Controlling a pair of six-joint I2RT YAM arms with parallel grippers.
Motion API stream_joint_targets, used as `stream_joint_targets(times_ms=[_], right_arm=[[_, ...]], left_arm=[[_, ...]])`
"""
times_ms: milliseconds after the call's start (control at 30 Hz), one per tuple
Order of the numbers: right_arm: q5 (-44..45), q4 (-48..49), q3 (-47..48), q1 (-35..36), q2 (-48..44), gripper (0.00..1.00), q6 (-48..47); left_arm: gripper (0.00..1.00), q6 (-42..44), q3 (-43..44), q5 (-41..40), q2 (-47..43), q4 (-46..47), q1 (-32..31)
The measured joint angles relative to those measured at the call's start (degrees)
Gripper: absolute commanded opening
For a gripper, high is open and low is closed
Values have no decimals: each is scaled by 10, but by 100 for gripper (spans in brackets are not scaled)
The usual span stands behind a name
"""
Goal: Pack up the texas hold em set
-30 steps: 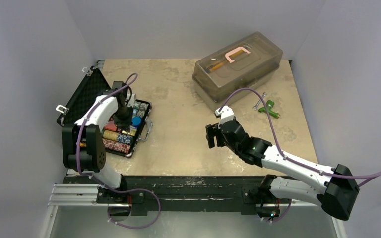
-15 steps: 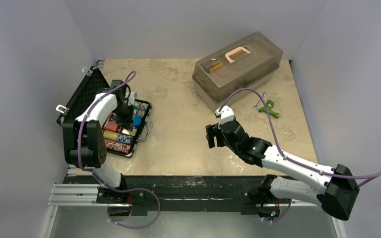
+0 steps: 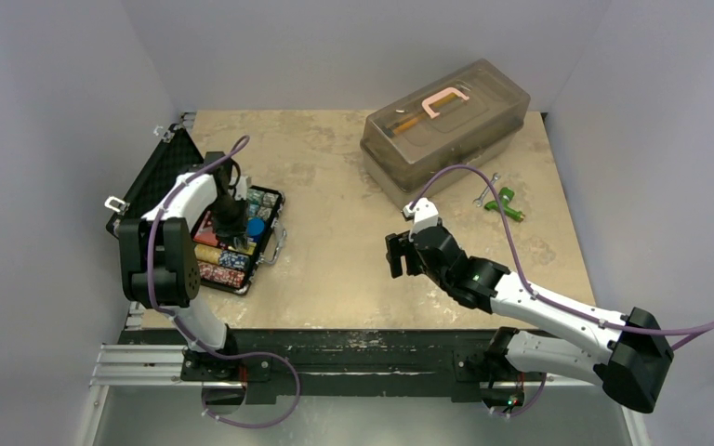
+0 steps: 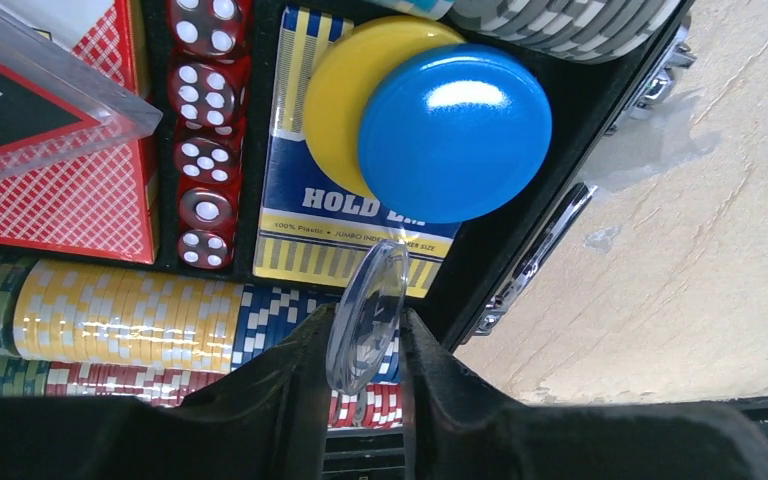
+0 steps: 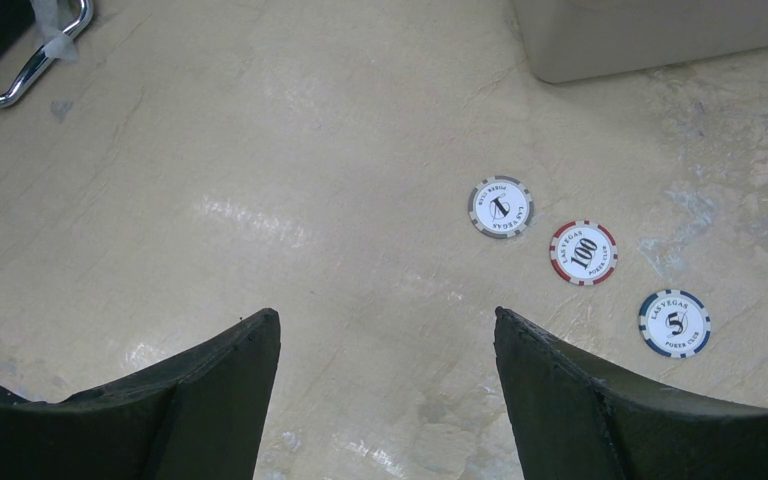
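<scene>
An open black case (image 4: 490, 260) lies at the left edge of the desk (image 3: 335, 242), its foam-lined lid (image 3: 156, 177) raised toward the side wall. The left jaws hang over the case's tray, set narrow, with a clear disc (image 4: 370, 300) standing on edge between them. Whether they pinch it or merely flank it cannot be told.

Below them a blue disc (image 4: 455, 133) overlaps a yellow disc (image 4: 345, 85), both resting on a blue-and-yellow card box (image 4: 305, 215). Beside that box runs a column of red dice (image 4: 203, 150), then a red card box (image 4: 70, 205) under a clear triangular token (image 4: 30, 110). Rows of coloured chips (image 4: 120, 320) fill the next compartment.

Well apart, near the middle of the desk, the right jaws stand wide and hold nothing. Three loose chips lie in a slanting line just beyond them: a grey chip (image 5: 501, 207), a red chip (image 5: 583, 253) marked 100 and a blue chip (image 5: 674, 323) marked 5.

At the far side sits a grey lidded toolbox with a pink handle (image 3: 444, 100), and a green-handled tool (image 3: 504, 204) lies beside it.
</scene>
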Motion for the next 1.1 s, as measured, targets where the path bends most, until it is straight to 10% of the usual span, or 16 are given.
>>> stream_joint_targets(times_ms=[667,867,1100], right_arm=[[1,2,0,0,7,75,0],[13,6,-4,0,7,75,8],[49,3,-40,0,2,77,59]], left_arm=[[52,-29,-1,-76,-63,14,1],[53,-81,-35,-41,-280,79,0],[84,-224,-51,73,-457,219,-8]])
